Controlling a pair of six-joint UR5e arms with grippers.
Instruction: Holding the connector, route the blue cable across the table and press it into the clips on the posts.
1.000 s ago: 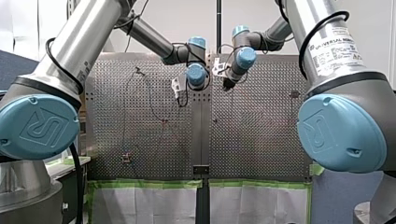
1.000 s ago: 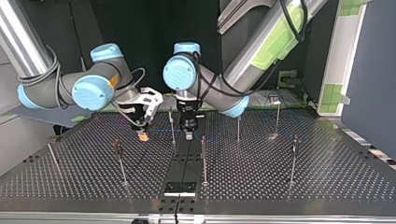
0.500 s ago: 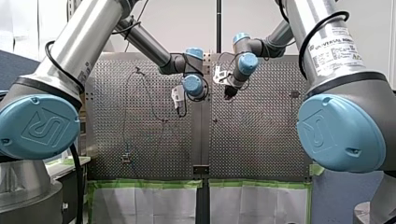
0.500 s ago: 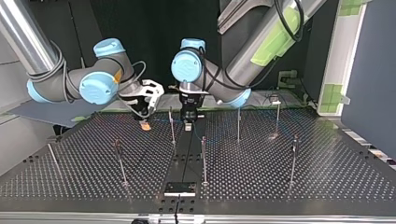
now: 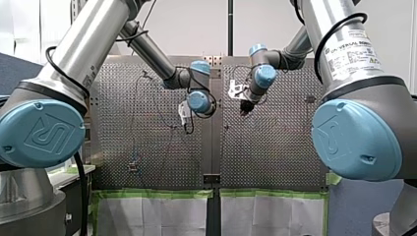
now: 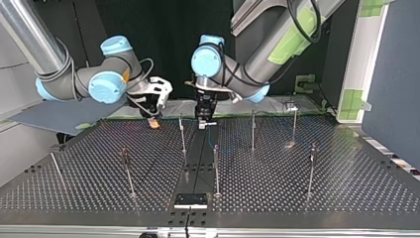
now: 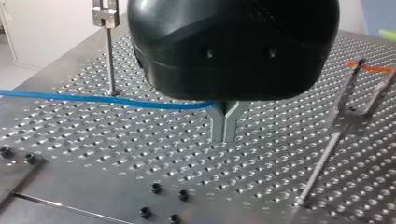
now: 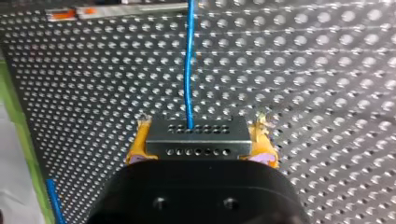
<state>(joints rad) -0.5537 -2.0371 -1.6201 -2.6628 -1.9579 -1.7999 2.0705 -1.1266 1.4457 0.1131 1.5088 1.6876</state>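
Note:
My right gripper [image 8: 198, 145], with yellow pads [image 8: 136, 150], is shut on a grey metal connector [image 8: 196, 135] with rows of small holes. The blue cable [image 8: 187, 70] leaves the connector and runs away over the perforated table. In the top view my right gripper [image 6: 154, 123] hangs at the back left, and my left gripper [image 6: 202, 122] is beside it near the middle. The metal fingers of my left gripper [image 7: 224, 126] are together, with the blue cable [image 7: 93, 99] reaching the fork above their tips. Past my left gripper the cable [image 6: 212, 137] drops toward the table.
Several thin posts stand on the table [image 6: 297, 193], one just beside my left gripper [image 6: 182, 134] and others around the middle [image 6: 216, 168] and right [image 6: 252, 131]. A post with a clip [image 7: 108, 46] stands behind the cable. A black plate [image 6: 190, 200] lies at the near edge.
Both grippers have drawn back toward the top view's far edge, the right with the connector, the left with the cable. My left gripper has also shifted slightly toward that view's right.

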